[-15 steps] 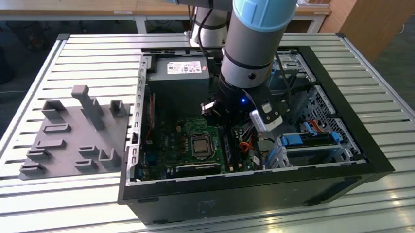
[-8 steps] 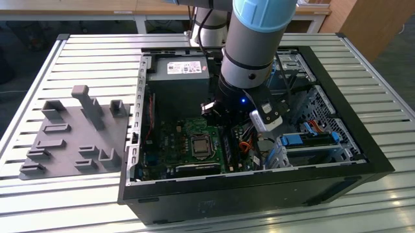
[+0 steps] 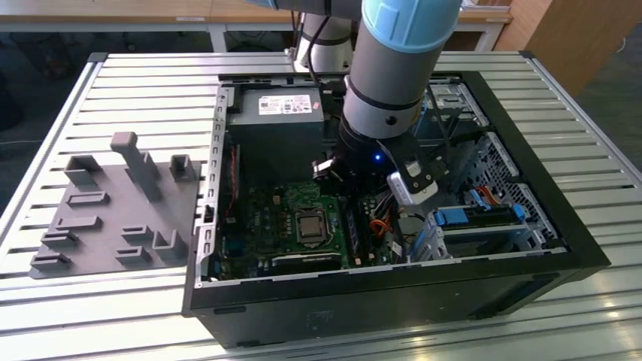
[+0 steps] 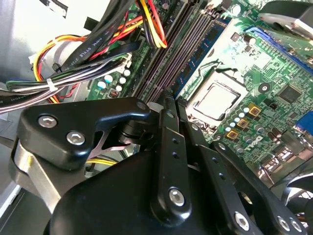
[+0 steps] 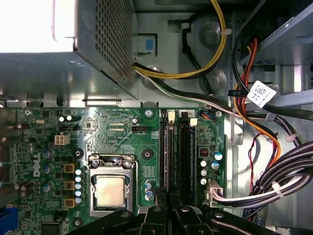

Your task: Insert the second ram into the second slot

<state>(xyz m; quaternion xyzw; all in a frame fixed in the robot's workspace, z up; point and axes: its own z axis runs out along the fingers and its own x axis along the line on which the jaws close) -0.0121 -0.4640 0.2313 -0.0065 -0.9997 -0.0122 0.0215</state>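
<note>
My gripper (image 4: 169, 98) is down inside the open computer case (image 3: 401, 301), its black fingers pressed together and shut, with nothing showing between them. The tips hover at one end of the row of dark memory slots (image 5: 187, 156), close above them. In the second wrist view a thin blue stick (image 4: 208, 41) stands edge-on in the slot nearest the processor socket (image 4: 212, 100); I cannot tell whether it is the second ram. The slots (image 4: 176, 49) beside it look dark. In the exterior view the gripper (image 3: 346, 188) sits low over the green motherboard.
Bundled cables (image 4: 88, 49) hang close beside the slots. The power supply (image 3: 276, 113) fills the case's far corner, and drive bays with light-blue tabs (image 3: 476, 218) sit on the exterior view's right. A grey fixture plate (image 3: 110, 210) lies on the slatted table outside the case.
</note>
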